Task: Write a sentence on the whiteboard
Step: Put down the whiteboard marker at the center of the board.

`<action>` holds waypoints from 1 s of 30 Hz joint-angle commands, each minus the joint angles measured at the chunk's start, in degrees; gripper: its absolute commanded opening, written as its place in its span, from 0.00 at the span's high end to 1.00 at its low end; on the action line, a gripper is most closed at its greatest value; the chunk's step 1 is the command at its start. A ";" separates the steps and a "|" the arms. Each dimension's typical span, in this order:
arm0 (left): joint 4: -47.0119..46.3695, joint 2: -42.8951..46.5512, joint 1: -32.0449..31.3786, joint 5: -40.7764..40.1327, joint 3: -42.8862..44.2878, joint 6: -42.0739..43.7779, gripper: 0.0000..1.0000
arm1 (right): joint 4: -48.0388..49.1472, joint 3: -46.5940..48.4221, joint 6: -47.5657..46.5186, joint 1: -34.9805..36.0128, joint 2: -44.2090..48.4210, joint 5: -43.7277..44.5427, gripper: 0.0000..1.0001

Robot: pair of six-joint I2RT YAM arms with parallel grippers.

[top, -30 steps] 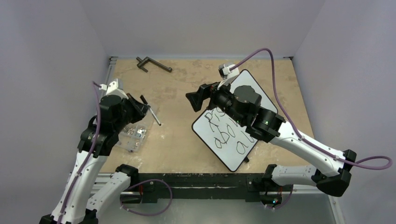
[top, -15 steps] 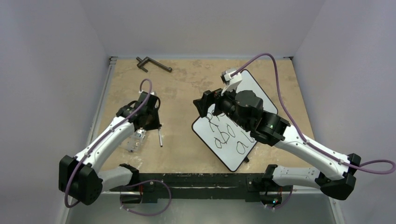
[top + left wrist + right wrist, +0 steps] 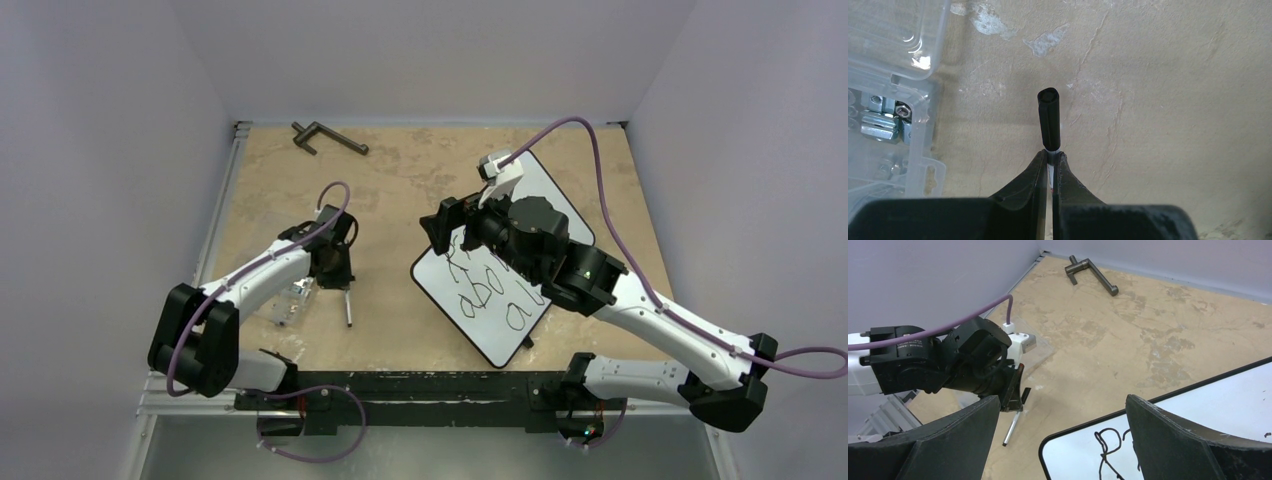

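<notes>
Mostly black, white and tan
The whiteboard (image 3: 492, 335) is white with a thin black rim; the sentence (image 3: 480, 295) black; the table (image 3: 400, 190) mottled tan with pale patches; the marker (image 3: 1049, 117) black-capped, white-barrelled; cables (image 3: 1010, 310) purple.

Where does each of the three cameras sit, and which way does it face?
Top external: above and behind the robot, looking down at the table; left arm and right arm show.
Left wrist: looks down at the table; left gripper shut on the marker.
Right wrist: looks across the whiteboard toward the left arm; right gripper open.
Shared: the marker, in all three.
</notes>
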State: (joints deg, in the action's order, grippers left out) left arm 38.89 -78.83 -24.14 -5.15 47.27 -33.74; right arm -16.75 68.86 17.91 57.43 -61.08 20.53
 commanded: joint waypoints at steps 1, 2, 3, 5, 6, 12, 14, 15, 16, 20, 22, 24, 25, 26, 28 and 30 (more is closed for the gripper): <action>-3.28 -0.80 -0.29 -0.33 -0.49 0.77 0.97 | 0.81 0.22 -1.05 0.13 0.40 1.41 0.01; -3.34 -1.13 -0.29 -0.53 -0.51 0.69 0.93 | 0.84 0.16 -1.01 0.13 0.43 1.36 0.01; -3.25 -1.35 -0.29 -0.64 -0.54 0.67 0.91 | 0.78 0.14 -1.03 0.12 0.37 1.41 0.01; -3.30 -1.20 -0.29 -0.86 -0.55 0.40 0.86 | 0.84 0.00 -1.01 0.14 0.35 1.43 0.01; -3.42 -0.94 -0.29 -1.12 -0.64 0.26 0.83 | 0.82 -0.05 -0.97 0.06 0.42 1.39 0.01; -3.37 -0.06 -0.29 -1.47 -1.11 -0.02 0.65 | 0.60 -0.22 -1.02 0.05 0.74 1.77 0.01; -2.96 0.98 -0.29 -1.32 -1.20 -0.10 0.59 | 0.50 -0.17 -1.04 0.10 0.87 1.77 0.01; -2.64 1.89 -0.29 -1.21 -1.20 -0.10 0.56 | 0.42 -0.16 -1.04 0.06 0.87 1.80 0.01; -2.16 3.07 -0.37 -1.11 -1.21 -0.16 0.52 | 0.31 -0.13 -1.10 0.05 1.02 1.85 0.01; 1.13 10.35 -0.55 -1.28 -0.27 0.21 0.35 | -0.21 0.20 -1.41 0.09 1.40 1.70 0.01; 4.01 14.39 -0.55 -2.10 1.24 0.50 0.25 | -0.50 0.37 -1.88 0.13 1.76 1.43 0.01; 7.75 19.37 -0.54 -4.00 4.06 -0.25 0.09 | -0.58 0.42 -2.19 0.06 2.41 0.92 0.01; 9.10 21.85 -0.55 -5.06 5.26 -0.21 0.01 | -0.55 0.36 -2.27 0.07 2.82 0.65 0.01; 10.28 24.13 -0.56 -5.92 6.46 0.05 0.00 | -0.49 0.13 -2.47 0.09 3.32 0.35 0.01; 11.15 28.50 -0.56 -6.55 8.85 1.78 0.00 | 0.14 -0.84 -2.61 0.06 4.74 -0.31 0.01; 10.71 31.86 -0.56 -6.45 11.03 4.49 0.00 | 1.33 -2.36 -2.69 0.08 6.52 -0.76 0.01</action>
State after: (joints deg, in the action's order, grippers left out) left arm 47.31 -53.32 -24.51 -8.97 52.58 -33.26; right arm -17.96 68.31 16.53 57.43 -58.43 21.08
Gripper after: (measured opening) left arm 0.997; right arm 0.987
